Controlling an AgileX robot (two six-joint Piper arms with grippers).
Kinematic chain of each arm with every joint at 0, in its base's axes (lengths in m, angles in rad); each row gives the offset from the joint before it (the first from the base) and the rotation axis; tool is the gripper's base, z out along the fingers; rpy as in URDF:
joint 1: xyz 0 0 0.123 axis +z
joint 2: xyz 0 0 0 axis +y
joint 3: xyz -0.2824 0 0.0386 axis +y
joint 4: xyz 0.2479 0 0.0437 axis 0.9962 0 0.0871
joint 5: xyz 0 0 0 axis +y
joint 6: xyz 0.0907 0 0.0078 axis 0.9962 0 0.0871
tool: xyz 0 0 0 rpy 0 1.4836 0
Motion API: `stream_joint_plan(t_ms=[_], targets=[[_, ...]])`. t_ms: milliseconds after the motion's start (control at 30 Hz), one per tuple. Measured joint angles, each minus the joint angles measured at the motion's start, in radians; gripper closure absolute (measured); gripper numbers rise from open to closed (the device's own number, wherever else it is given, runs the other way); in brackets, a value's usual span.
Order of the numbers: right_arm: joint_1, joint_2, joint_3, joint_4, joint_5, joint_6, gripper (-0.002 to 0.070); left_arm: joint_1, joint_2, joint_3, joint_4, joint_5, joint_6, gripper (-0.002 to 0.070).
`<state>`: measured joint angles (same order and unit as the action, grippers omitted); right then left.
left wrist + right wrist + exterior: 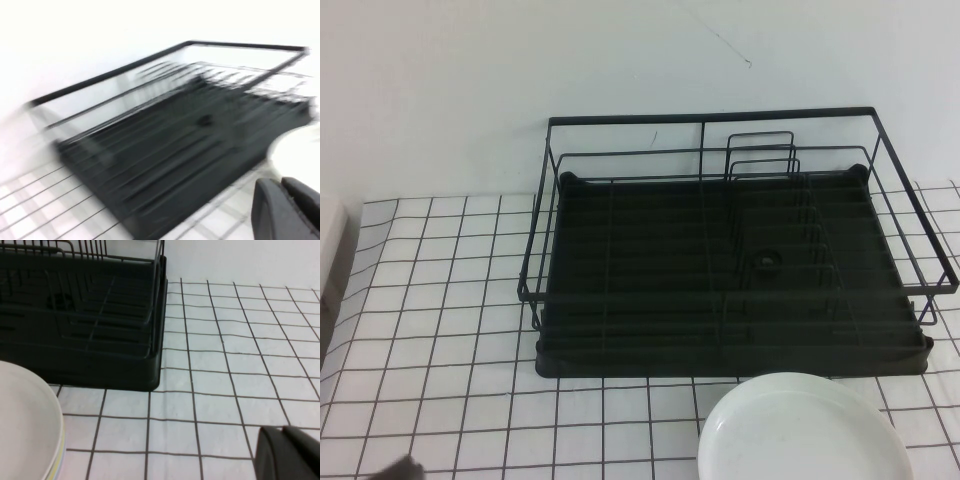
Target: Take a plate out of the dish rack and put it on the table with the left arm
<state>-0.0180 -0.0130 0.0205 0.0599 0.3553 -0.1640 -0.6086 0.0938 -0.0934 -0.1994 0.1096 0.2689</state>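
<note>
**A stack of plates out on the cloth**

I see the white grid-lined table [440,300] bearing the black wire dish rack [720,270]. The stack of round plates, glossy off-white on top [805,435], lies just before it. Left gripper [287,210] and right gripper [290,452]: closed and empty.

Little of the robot shows: the left gripper [287,210] and right gripper [287,452] appear as matte black, rounded, seemingly plastic shapes at their wrist views' corners.
</note>
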Motion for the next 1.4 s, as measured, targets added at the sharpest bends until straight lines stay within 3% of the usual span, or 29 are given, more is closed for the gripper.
stream_joint_plan(t_ms=[233, 367, 800, 1400], targets=[[0.0, 0.0, 0.0, 0.0, 0.0, 0.0, 0.0678, 0.377, -0.067, 0.094, 0.05, -0.012, -0.109, 0.0677], [0.0, 0.0, 0.0, 0.0, 0.0, 0.0, 0.0678, 0.505, -0.1, 0.115, 0.055, -0.018, -0.128, 0.0677], [0.0, 0.0, 0.0, 0.0, 0.0, 0.0, 0.0678, 0.524, -0.106, 0.113, 0.1, 0.196, -0.111, 0.0677], [0.0, 0.0, 0.0, 0.0, 0.0, 0.0, 0.0678, 0.524, -0.106, 0.113, 0.102, 0.202, -0.105, 0.0678]])
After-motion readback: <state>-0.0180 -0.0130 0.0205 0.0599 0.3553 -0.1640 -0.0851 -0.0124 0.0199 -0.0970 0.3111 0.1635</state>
